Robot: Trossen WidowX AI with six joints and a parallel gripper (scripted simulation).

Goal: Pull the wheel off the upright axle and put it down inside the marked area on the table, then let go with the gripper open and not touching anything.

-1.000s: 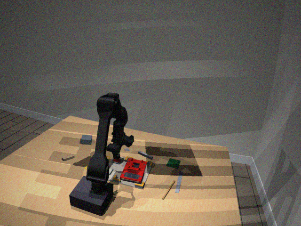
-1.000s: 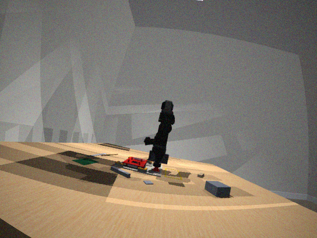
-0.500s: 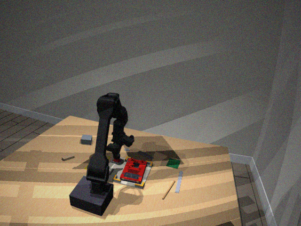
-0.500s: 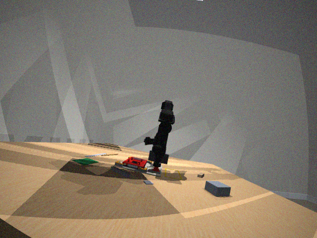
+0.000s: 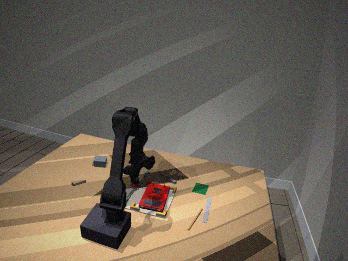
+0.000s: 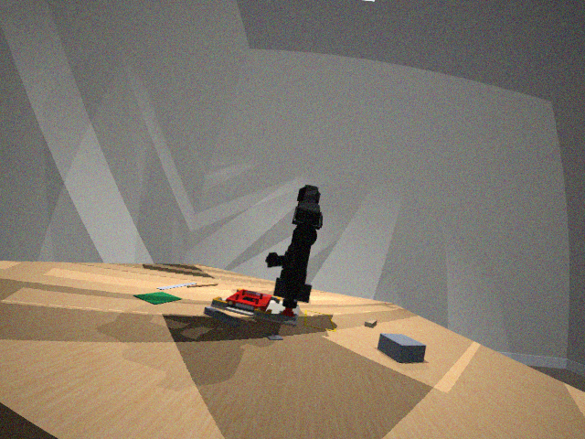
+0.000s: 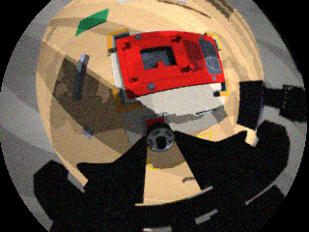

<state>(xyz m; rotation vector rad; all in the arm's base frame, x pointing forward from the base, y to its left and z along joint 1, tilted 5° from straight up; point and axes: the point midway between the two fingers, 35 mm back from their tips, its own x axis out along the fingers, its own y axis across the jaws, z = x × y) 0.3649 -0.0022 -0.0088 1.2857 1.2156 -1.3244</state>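
The wheel, dark with a pale grey hub, sits between the fingertips in the wrist view, above a small red base at the end of the board. My gripper points down and is shut on the wheel, one finger on each side. The fingers hide the wheel in the top and exterior views. Whether the axle is still inside the hub cannot be told. The marked area, a thin yellow outline, lies on the table beyond the wheel, partly hidden by the fingers and in shadow.
A red slab-shaped body with small pegs lies on the pale board beside the gripper. Also on the table are a green square, a grey-blue block, a brown block and a thin stick.
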